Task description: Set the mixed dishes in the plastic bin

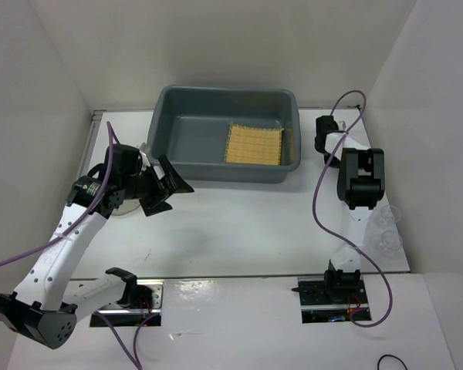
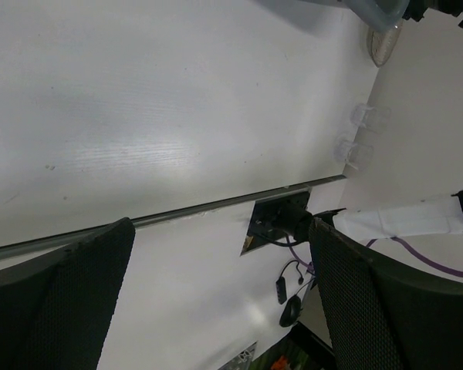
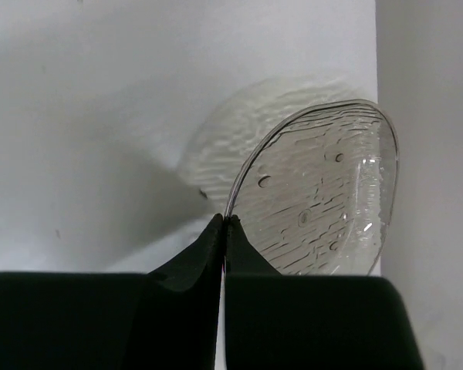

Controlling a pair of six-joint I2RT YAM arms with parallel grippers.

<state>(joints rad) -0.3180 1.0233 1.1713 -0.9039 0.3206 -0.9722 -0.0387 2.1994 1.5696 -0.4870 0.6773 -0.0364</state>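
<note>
The plastic bin (image 1: 185, 142) stands at the back centre, with a square tan bamboo mat (image 1: 253, 143) lying flat in its right half. To the right of the bin, my right gripper (image 1: 325, 143) (image 3: 226, 220) is shut on the rim of a see-through round plate (image 3: 316, 193). The plate stands tilted on edge close to the right wall. My left gripper (image 1: 159, 190) (image 2: 224, 301) hangs open over the table in front of the bin's left corner, with nothing between its fingers. Two small clear cups (image 1: 389, 228) (image 2: 359, 132) stand by the right wall.
A pale round see-through dish (image 1: 125, 206) shows partly under the left arm. White walls close in on the left, back and right. A metal strip (image 2: 177, 212) runs along the table's near edge, with the arm bases (image 1: 332, 289) and purple cables in front of it.
</note>
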